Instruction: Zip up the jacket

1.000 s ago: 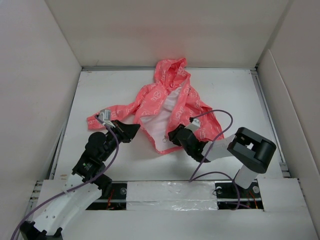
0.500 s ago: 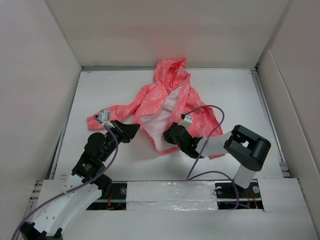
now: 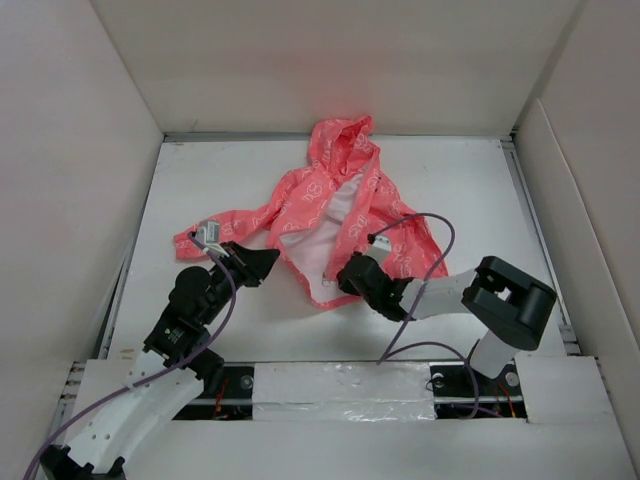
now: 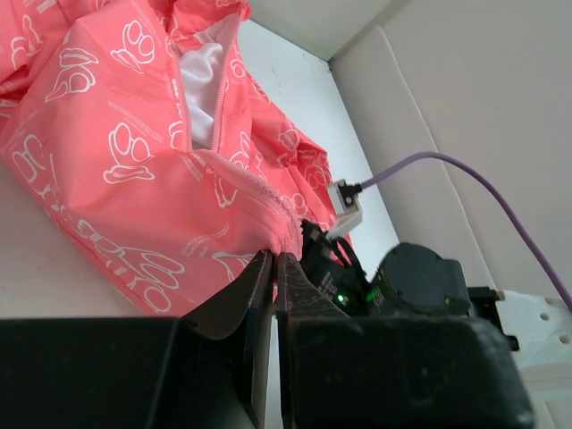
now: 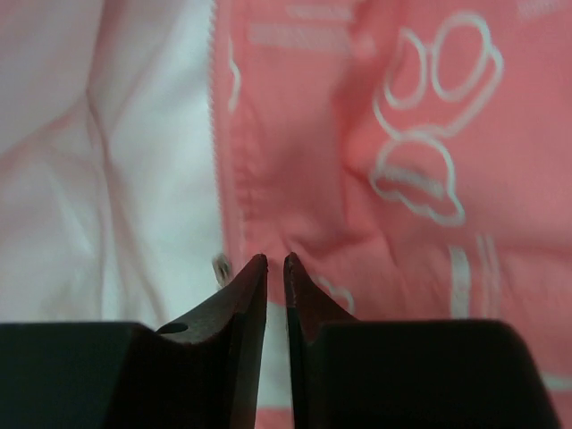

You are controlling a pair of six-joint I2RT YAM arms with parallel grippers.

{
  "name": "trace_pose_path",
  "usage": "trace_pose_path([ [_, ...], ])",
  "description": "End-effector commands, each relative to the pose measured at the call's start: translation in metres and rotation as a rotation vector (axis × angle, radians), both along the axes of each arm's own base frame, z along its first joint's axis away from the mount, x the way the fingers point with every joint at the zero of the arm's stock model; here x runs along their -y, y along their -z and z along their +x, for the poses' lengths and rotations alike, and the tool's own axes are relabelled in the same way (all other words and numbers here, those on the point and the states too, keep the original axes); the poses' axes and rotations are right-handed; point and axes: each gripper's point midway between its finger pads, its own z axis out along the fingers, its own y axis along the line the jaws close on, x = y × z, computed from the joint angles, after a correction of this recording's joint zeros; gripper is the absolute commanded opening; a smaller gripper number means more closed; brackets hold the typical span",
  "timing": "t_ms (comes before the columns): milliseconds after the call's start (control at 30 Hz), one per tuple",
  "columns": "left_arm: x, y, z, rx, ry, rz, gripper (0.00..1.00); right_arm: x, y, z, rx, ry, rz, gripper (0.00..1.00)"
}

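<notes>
The coral-pink jacket (image 3: 330, 200) lies open on the table with its hood at the far end and its white lining showing. My left gripper (image 3: 270, 258) is at the hem's left corner. In the left wrist view its jaws (image 4: 273, 255) are shut on a pinch of the jacket (image 4: 116, 152) beside the zipper edge. My right gripper (image 3: 343, 281) is at the bottom of the right front panel. Its tips (image 5: 275, 259) stand a thin gap apart against the jacket (image 5: 402, 107), right of the zipper teeth. A small metal zipper piece (image 5: 221, 268) lies just left of the left finger.
White walls enclose the white table (image 3: 200, 180) on three sides. The right arm's elbow (image 3: 510, 300) stands at the right near edge, with a purple cable (image 3: 430, 225) looping over the jacket's right sleeve. The right wrist body (image 4: 420, 277) sits close behind the left gripper's tips.
The right gripper's jaws have narrowed to a thin gap. It shifted left along the hem, then back right and nearer. The left gripper and the jacket have not moved.
</notes>
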Motion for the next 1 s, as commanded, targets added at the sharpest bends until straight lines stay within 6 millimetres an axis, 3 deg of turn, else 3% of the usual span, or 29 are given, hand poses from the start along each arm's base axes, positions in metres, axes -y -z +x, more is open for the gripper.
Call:
trace_pose_path([
  [0,0.001,-0.013,0.002,0.051,0.007,-0.017,0.0,-0.002,-0.008,-0.024,-0.002,-0.048,0.027,0.14],
  [100,0.004,-0.011,0.003,0.051,0.017,-0.029,0.0,0.015,0.004,-0.028,-0.014,-0.014,-0.051,0.14],
  [167,0.006,-0.013,0.003,0.056,0.023,-0.035,0.0,0.026,0.001,-0.021,0.032,0.005,-0.129,0.29],
  [200,0.006,-0.013,0.003,0.055,0.025,-0.033,0.0,0.022,-0.007,-0.016,0.049,0.0,-0.139,0.36],
  [233,0.006,-0.014,0.003,0.056,0.024,-0.032,0.0,0.024,-0.008,-0.015,0.054,-0.006,-0.176,0.5],
  [333,0.005,-0.014,0.003,0.056,0.019,-0.03,0.0,0.012,-0.014,-0.006,0.063,-0.062,-0.277,0.62],
  [433,0.006,-0.013,0.003,0.057,0.023,-0.04,0.0,0.003,-0.023,0.005,0.097,-0.088,-0.33,0.63],
  [533,0.006,-0.014,0.003,0.061,0.026,-0.047,0.0,0.0,-0.031,0.016,0.133,-0.078,-0.385,0.56],
  [600,0.006,-0.013,0.003,0.064,0.023,-0.042,0.0,0.001,-0.028,0.021,0.123,-0.075,-0.444,0.51],
  [633,0.005,-0.016,0.003,0.068,0.02,-0.042,0.0,0.002,-0.017,0.021,0.106,-0.087,-0.499,0.49],
  [700,0.003,-0.015,0.003,0.068,0.013,-0.03,0.0,-0.008,-0.023,0.028,0.112,-0.092,-0.501,0.46],
  [867,0.001,-0.017,0.002,0.079,0.007,-0.034,0.0,-0.016,-0.007,0.03,0.093,-0.127,-0.538,0.47],
  [967,0.002,-0.016,0.002,0.075,0.012,-0.03,0.0,-0.01,0.003,0.033,0.051,-0.118,-0.587,0.45],
])
